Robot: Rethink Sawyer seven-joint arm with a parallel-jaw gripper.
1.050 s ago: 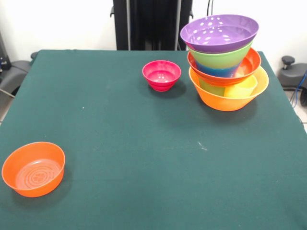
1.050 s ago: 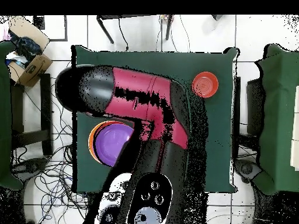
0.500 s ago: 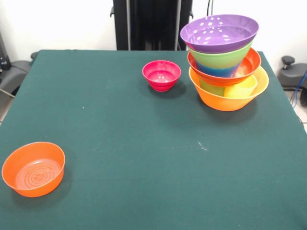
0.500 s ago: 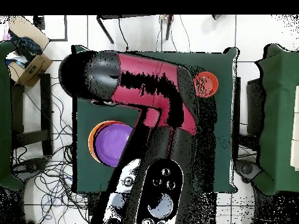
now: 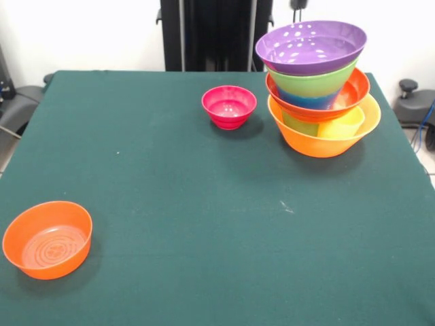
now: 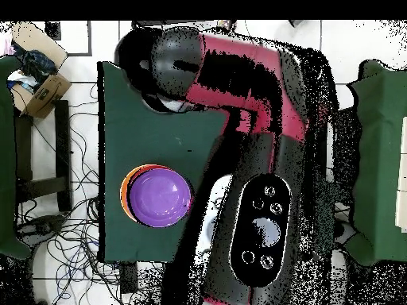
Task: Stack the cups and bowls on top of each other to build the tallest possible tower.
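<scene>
Tower [image 5: 316, 88] up, small pink bowl [image 5: 229, 106] just beside it, small orange bowl [image 5: 47, 239] well apart, can't tell the pincer's state.

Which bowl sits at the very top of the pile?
The purple bowl; it crowns the tower, above the lime green, red-orange and big orange bowls.

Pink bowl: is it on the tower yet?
No, the pink bowl sits alone on the table, apart from the tower.

tower [image 5: 317, 85]: 4 bowls showing, 2 cups inside | loose bowls left of tower: 2 — pink [image 5: 229, 106], orange [image 5: 47, 239] | arm [image 6: 238, 87]: 1
</scene>
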